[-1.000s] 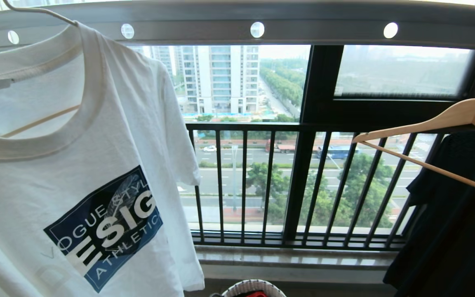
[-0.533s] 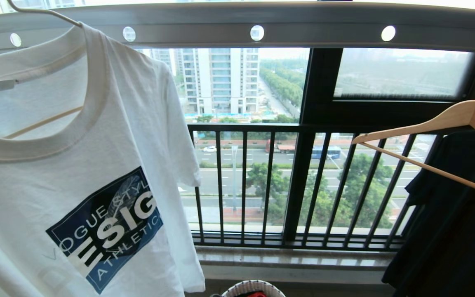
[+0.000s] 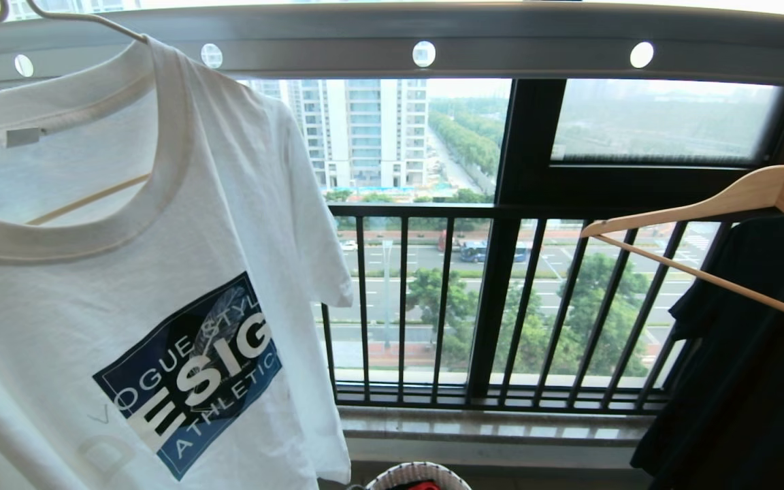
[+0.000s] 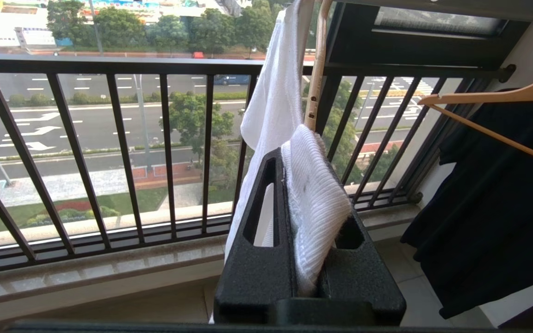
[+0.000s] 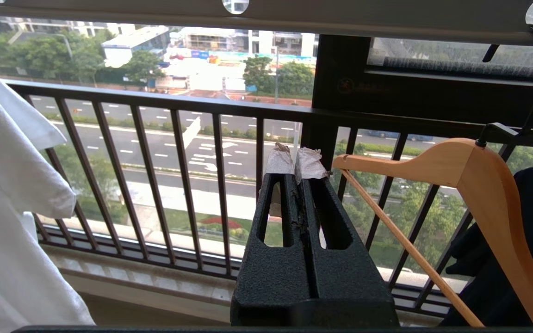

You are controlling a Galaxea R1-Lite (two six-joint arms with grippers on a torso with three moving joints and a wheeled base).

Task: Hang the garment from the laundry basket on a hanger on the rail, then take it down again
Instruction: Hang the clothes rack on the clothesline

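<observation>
White T-shirt (image 3: 140, 286) hangs on a thin cream wire hanger (image 3: 86, 19) at the left end of the grey rail (image 3: 528, 41), the hanger's hook going up to the rail's left corner of the head view; chest logo faces the camera, tilted, right sleeve hanging free in front of the black window railing (image 3: 433, 299). Rail runs across the top with a row of round holes. Neither arm shows in the head view. Left gripper (image 4: 310, 162) is clenched on ribbed white fabric of the T-shirt, cloth pinched between its black jaws and bulging over the right one; a pale hanger bar runs up just behind the fabric, touching or just beside it, cannot tell which. Right gripper (image 5: 295, 169) is closed with nothing in it, the taped tips touching, held in open air between the T-shirt's sleeve and a wooden hanger (image 3: 712, 211). Wooden hanger sits at the right end of the rail, bare, with a black shirt (image 3: 753, 354) hanging behind it. White basket (image 3: 419, 475) stands on the floor below the window sill, only its rim showing at the bottom edge of the head view, something red inside. Street and buildings outside.
</observation>
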